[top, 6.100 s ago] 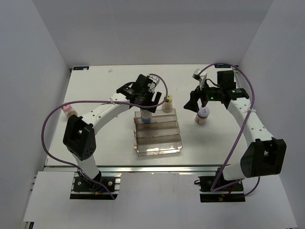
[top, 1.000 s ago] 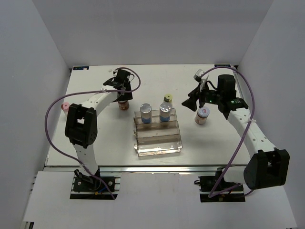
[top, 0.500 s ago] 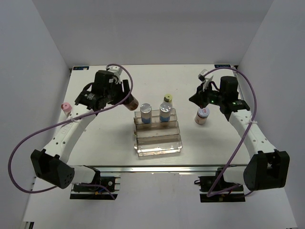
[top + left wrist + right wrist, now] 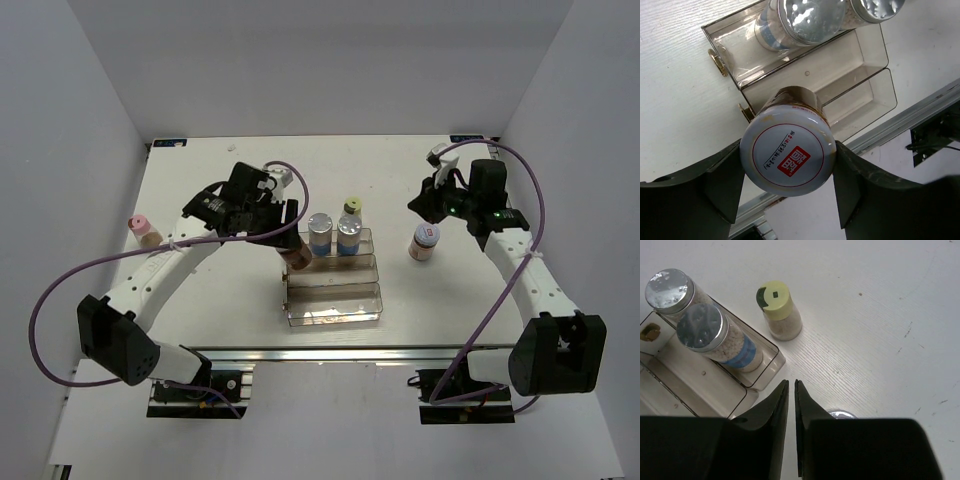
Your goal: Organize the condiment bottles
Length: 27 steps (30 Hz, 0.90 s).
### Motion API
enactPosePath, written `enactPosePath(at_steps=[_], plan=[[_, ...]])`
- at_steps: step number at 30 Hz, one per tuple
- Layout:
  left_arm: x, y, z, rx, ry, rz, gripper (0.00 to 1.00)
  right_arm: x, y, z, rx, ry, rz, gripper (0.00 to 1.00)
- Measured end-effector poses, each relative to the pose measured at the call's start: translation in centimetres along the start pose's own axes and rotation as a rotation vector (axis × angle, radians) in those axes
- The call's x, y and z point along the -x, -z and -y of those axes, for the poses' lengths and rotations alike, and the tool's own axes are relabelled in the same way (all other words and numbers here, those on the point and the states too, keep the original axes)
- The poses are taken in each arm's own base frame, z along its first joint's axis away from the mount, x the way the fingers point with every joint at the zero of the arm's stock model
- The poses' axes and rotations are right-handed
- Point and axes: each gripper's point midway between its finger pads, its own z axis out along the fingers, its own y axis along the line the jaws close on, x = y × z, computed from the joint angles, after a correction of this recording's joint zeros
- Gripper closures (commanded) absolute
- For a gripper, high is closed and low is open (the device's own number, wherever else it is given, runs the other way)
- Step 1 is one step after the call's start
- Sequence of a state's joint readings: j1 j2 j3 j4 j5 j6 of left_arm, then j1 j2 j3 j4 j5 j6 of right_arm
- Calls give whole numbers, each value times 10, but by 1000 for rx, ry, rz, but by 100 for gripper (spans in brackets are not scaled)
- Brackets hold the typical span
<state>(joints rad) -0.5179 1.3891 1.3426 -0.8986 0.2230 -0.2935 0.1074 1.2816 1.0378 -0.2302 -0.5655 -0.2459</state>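
My left gripper [image 4: 288,240] is shut on a brown jar [image 4: 298,258] with a white, red-marked lid [image 4: 787,154]. It holds the jar tilted above the left end of the clear tiered rack [image 4: 335,300]. Two silver-lidded, blue-labelled bottles [image 4: 320,232] [image 4: 348,232] stand in the rack's back tier. A yellow-green capped bottle [image 4: 777,307] stands on the table just behind the rack. My right gripper [image 4: 791,381] hovers between that bottle and a white-red lidded jar [image 4: 425,241]. Its fingers are almost together, with nothing between them.
A pink-capped bottle [image 4: 142,228] stands alone at the table's far left. The rack's middle and front tiers [image 4: 860,65] hold nothing. White walls close in the table on three sides, and purple cables loop off both arms.
My left arm has carried the brown jar from the back left to above the rack's left end. My right gripper has closed from open and drawn back a little.
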Motion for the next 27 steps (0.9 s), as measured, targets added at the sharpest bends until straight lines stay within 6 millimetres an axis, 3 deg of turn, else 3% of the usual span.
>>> enactPosePath(at_steps=[7, 13, 17, 20, 22, 23, 24, 25, 26, 27], plan=[[-21, -15, -1, 9, -6, -59, 100, -2, 3, 1, -16, 6, 0, 81], [-36, -50, 13, -7, -40, -122, 100, -13, 3, 3, -25, 9, -24, 80], [-36, -73, 9, 20, -41, -136, 100, -20, 2, 3, -32, 5, -38, 78], [-34, -83, -1, 74, -42, -131, 100, -25, 3, 2, -35, 2, -46, 68], [-36, -86, -8, 107, -42, -137, 100, -28, 3, 3, -38, 3, -53, 55], [-36, -87, -11, 126, -45, -136, 100, -30, 3, 3, -39, 4, -55, 46], [-35, -87, -13, 144, -49, -132, 99, -31, 3, 4, -44, 8, -58, 30], [-35, -87, -15, 156, -52, -127, 94, -34, 3, 4, -48, 4, -64, 22], [-34, -87, -16, 166, -56, -123, 82, -37, 2, 5, -53, 7, -69, 15], [-34, -87, -17, 175, -59, -119, 76, -40, 2, 6, -56, 9, -76, 11]])
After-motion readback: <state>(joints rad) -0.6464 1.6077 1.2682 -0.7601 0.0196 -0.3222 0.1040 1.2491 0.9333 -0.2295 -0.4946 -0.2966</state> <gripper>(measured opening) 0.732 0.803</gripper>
